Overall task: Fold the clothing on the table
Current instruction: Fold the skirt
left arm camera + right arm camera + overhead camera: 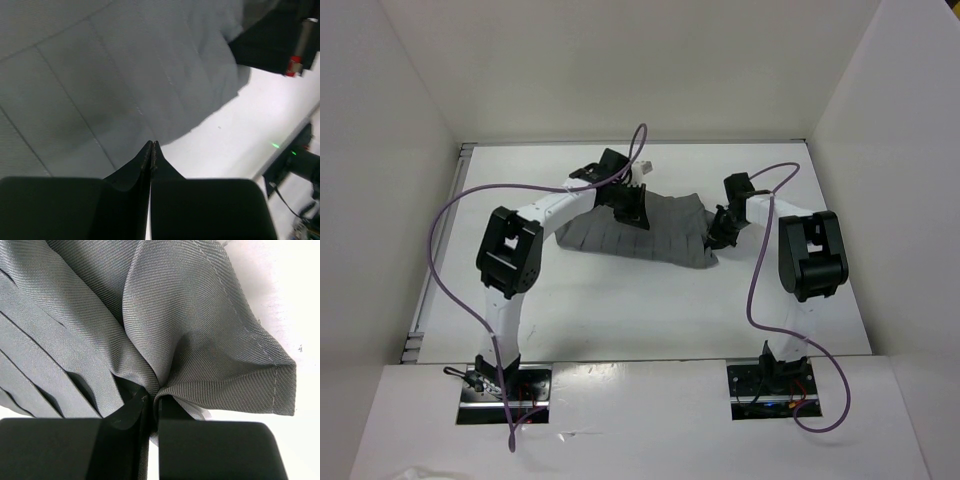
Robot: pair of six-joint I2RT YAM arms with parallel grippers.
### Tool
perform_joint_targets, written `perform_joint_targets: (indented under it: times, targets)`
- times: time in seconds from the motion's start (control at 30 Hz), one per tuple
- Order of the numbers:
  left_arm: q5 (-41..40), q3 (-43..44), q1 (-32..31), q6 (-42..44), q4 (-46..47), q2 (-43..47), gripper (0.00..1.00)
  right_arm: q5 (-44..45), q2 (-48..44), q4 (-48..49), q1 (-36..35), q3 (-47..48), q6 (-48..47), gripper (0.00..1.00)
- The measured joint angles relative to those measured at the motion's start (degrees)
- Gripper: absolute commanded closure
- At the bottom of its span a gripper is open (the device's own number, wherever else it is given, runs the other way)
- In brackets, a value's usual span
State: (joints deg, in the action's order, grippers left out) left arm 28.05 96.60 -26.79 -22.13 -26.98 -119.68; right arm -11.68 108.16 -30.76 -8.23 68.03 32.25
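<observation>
Grey pleated skirt (640, 235) is lying on the table (620, 310), the right claw at its right end, the left claw above its middle.
Top view: it is spreading under the left claw (630, 205) to the right claw (718, 232); soft, light and likely to sag, so corners look the best holds. Left wrist: the jaws are pressing fully together above the skirt; whether cloth is caught, I cannot tell. Right wrist: nearly closed jaws are squeezing a bunched hemmed corner.
</observation>
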Motion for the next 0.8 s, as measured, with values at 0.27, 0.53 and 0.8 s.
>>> perform_joint_targets:
  times: [0.27,0.53,0.8]
  targets:
    - [-14.1,3.5,-3.7,1.3,-3.2,-3.2,1.00,0.1,-0.1,-0.1,0.0,0.0,-0.2,1.00]
    - [-21.5,3.1,-8.3,2.4,-4.5,-6.8,1.00,0.4,-4.9,-3.8,0.0,1.4,-0.4,1.00]
    - [-13.4,7.8,-9.5,2.4,-2.5,-11.4,1.00,-7.5,-20.1,-7.5,-0.3,6.7,-2.8,1.00]
